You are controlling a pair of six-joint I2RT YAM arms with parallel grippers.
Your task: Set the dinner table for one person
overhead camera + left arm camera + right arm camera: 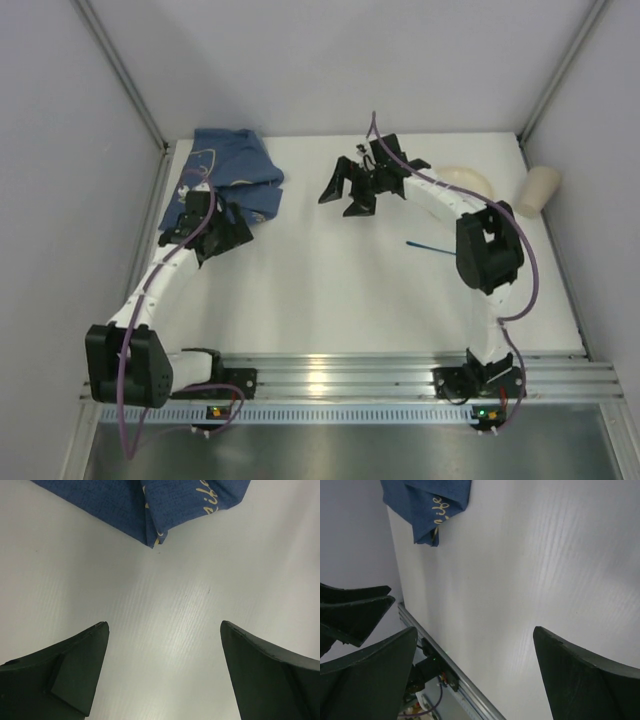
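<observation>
- Risk: the mat [232, 165] is bunched up in the far left corner of the dinner table [330, 290]. Pinching 1 loose fold would likely drag it over as a heap, not flat. It probably needs 2 corners held.
- Risk: both arms reach toward the same far-left zone. The right wrist view already shows the other arm's fingers at its left edge, so a collision is possible if both go for the cloth at once.
- Risk: the plate [468, 180] is partly hidden behind the right forearm, and a swing of that arm could shove it.
- Risk: the cup [538, 190] sits at the far right edge by the wall. I cannot tell whether it stands on the tabletop, and a nudge may push it out of reach.
- Risk: a thin blue stick [428, 245] lies flat by the right elbow. It is hard to pinch and easy to sweep away.
- Left gripper [164, 626]: fingers spread wide and empty over bare tabletop, with the mat's nearest corner just ahead of the tips, apart from them.
- Right gripper [475, 630]: fingers spread and empty over bare tabletop at mid-far, with the mat well off to its left.
- The dinner table lies under both grippers, with its rail [400, 372] along the near edge by the bases.
</observation>
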